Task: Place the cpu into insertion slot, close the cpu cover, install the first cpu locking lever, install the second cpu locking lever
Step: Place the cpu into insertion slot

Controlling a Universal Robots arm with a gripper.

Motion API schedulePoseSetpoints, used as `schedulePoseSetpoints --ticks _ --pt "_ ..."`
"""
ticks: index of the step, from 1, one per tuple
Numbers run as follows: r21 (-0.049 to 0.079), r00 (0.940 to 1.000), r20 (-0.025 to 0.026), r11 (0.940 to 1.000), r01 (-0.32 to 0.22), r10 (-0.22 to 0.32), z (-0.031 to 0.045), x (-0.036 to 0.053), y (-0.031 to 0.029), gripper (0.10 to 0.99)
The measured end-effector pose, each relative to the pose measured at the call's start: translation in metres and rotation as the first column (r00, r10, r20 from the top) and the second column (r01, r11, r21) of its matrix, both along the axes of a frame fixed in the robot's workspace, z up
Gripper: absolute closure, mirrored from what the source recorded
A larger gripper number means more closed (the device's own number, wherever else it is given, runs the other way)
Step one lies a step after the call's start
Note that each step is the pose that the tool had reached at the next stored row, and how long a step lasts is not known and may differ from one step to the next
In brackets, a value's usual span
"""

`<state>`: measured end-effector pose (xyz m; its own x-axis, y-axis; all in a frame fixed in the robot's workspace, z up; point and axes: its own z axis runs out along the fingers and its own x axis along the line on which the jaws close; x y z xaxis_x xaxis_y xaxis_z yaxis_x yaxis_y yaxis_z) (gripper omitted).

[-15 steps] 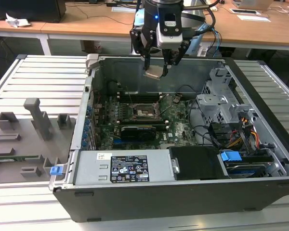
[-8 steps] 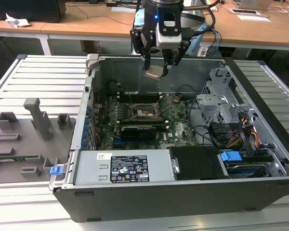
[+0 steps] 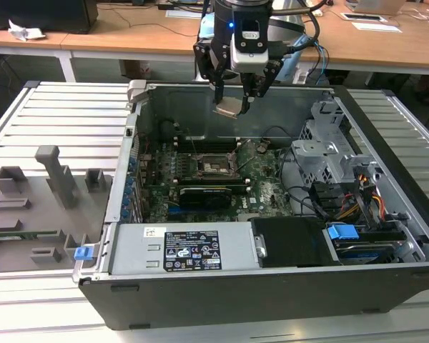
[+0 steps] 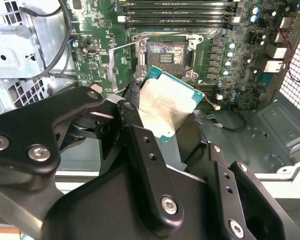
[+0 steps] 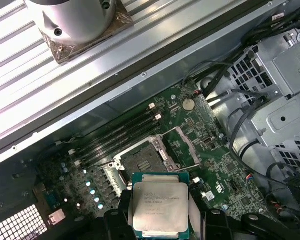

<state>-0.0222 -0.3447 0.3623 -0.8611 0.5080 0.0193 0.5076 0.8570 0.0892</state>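
1. The claw hangs above the open computer case, over the rear part of the motherboard, seen in the exterior view.
2. Claw state: closed on the cpu. In both wrist views the fingers press on two opposite edges of the chip.
3. The cpu is held in the air, clear of the board, with its metal face tilted. In the first wrist view the cpu sits between the black fingers, metal face toward the camera.
4. The insertion slot is on the motherboard, below the claw and a little toward the front of the case. It holds no chip; its dark centre shows in the second wrist view and the first wrist view.
5. The cpu cover is swung open, off the slot and just beside it.
6. The memory slots run along one side of the slot. The black graphics card lies on its front side.
7. The case rests on a ribbed metal desk.
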Motion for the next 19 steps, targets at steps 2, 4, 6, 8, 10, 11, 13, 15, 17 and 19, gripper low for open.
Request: schedulePoseSetpoints --ticks 2,4,6,8,10,11,13,15,17,19 --pt "0.000 1.0000 0.0000 1.0000 0.006 -0.006 0.0000 0.0000 0.0000 0.553" --pt "0.000 0.9999 0.0000 0.9999 0.010 -0.010 0.0000 0.0000 0.0000 0.553" --pt "0.000 0.9999 0.0000 0.9999 0.015 -0.015 0.0000 0.0000 0.0000 0.553" --pt "0.000 0.9998 0.0000 0.9998 0.019 -0.019 0.0000 0.0000 0.0000 0.553" --pt "0.000 0.9997 0.0000 0.9997 0.023 -0.023 0.0000 0.0000 0.0000 0.553" --pt "0.000 0.9997 0.0000 0.9997 0.026 -0.026 0.0000 0.0000 0.0000 0.553" --pt "0.000 0.9995 0.0000 0.9995 0.031 -0.031 0.0000 0.0000 0.0000 0.553" --pt "0.000 0.9993 0.0000 0.9993 0.036 -0.036 0.0000 0.0000 0.0000 0.553" --pt "0.000 0.9992 0.0000 0.9992 0.040 -0.040 0.0000 0.0000 0.0000 0.553" --pt "0.000 0.9990 0.0000 0.9990 0.044 -0.044 0.0000 0.0000 0.0000 0.553"
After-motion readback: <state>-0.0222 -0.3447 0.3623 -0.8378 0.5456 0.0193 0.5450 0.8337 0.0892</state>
